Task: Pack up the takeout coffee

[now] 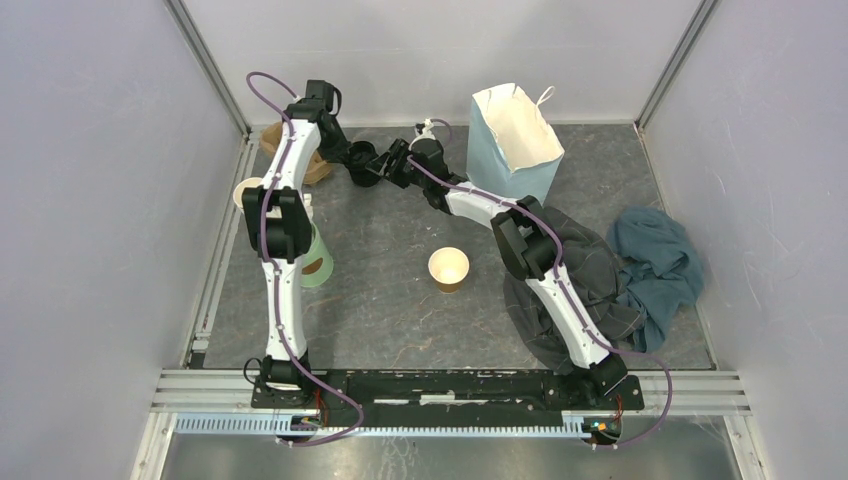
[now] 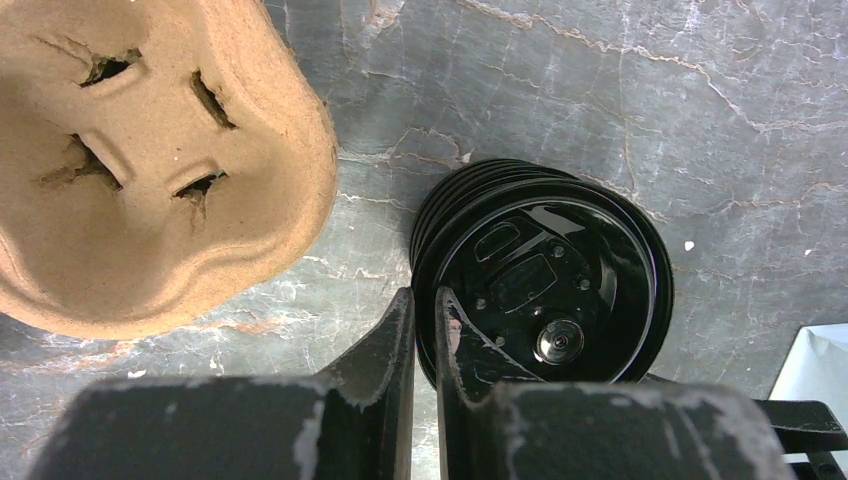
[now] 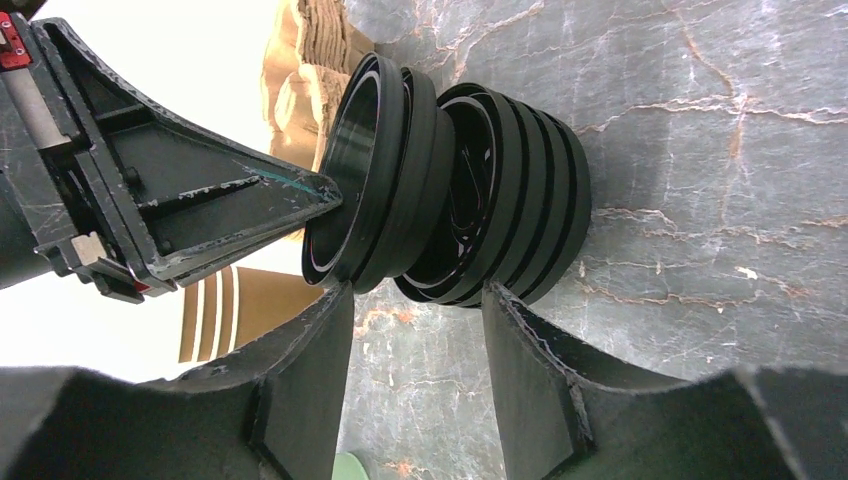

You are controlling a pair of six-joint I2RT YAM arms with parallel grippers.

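Left gripper (image 2: 425, 302) seemingly pinches the top lids' (image 3: 372, 170) rim; right gripper (image 3: 418, 296) stands apart astride the lid stack (image 3: 525, 200).

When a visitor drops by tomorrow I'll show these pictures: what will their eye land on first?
Both arms meet at the far middle of the table over the stack of black lids: the left gripper pinches its rim while the fingers of the right gripper flank it. Beside them to the right a pale blue paper bag stands open, and a lidless brown paper cup sits alone mid-table.
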